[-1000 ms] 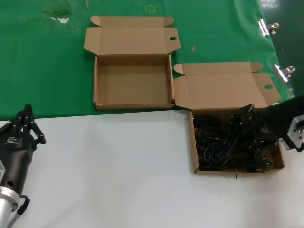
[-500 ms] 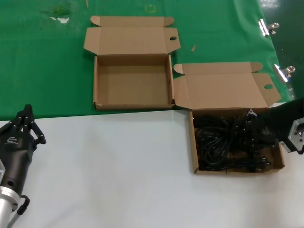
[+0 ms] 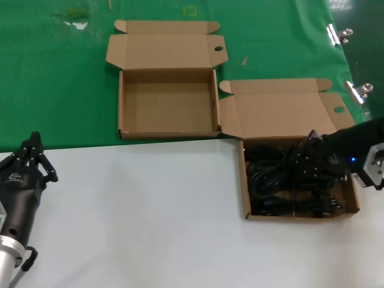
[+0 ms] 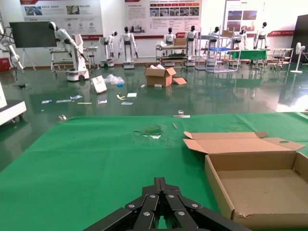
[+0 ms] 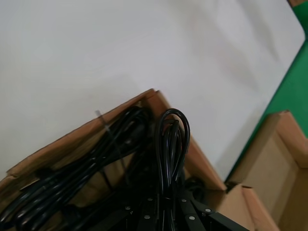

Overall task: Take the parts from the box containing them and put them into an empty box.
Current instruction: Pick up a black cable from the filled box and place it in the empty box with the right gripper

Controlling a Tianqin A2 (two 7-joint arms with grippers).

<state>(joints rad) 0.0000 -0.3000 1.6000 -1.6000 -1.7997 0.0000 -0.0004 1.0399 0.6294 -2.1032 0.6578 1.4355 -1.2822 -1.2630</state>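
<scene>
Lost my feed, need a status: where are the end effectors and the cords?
Right end effector shut on a cord bundle over the full box. Left end effector parked, shut, near table edge. Empty box open, nothing blocking.

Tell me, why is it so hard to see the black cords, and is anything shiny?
Head view: the black power cords merge into one dark tangle with the right gripper inside the brown cardboard box. Left wrist view: the glossy hall floor mirrors the lights. Right wrist view: one looped cord shows a thin highlight; the white tabletop shows soft shadows.
</scene>
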